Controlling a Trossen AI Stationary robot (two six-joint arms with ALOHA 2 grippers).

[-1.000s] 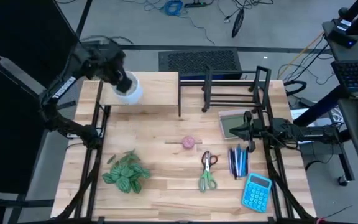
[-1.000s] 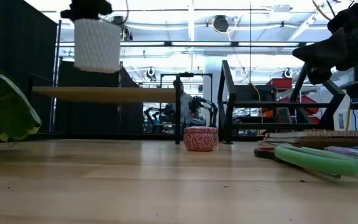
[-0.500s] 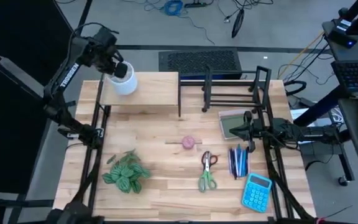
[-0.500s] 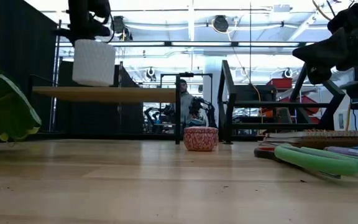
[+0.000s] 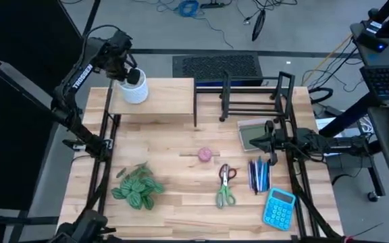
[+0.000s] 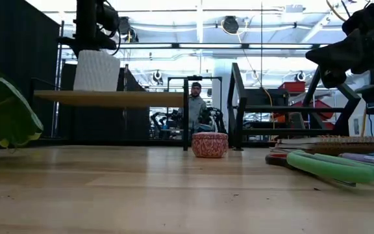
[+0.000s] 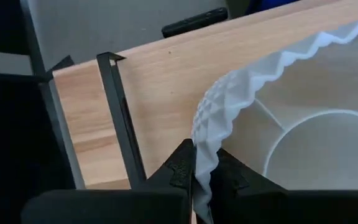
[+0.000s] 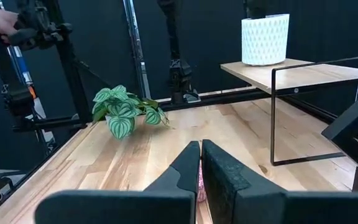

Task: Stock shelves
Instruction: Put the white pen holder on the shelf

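Note:
A white textured pot stands upright on the left end of the pale-wood riser shelf, with my left gripper shut on its rim from above. The low view shows the pot with its base on the shelf top. The black wire rack stands to the shelf's right, at the table's far edge. My right gripper waits shut at the table's right, beside a notebook, with nothing in it. My left gripper pinches the pot's wavy rim wall, one finger inside the pot and one outside. The fingers come from above, pointing down. The pot stands upright with its base on the shelf top.
On the table lie a green leafy plant, a small pink round tin, scissors, pens, a blue calculator and a notebook. A person shows in the room beyond the table.
My left gripper has gone down and toward the table's far edge with the white pot. The pot hung clear above the shelf a second ago and now stands with its base on the shelf top.

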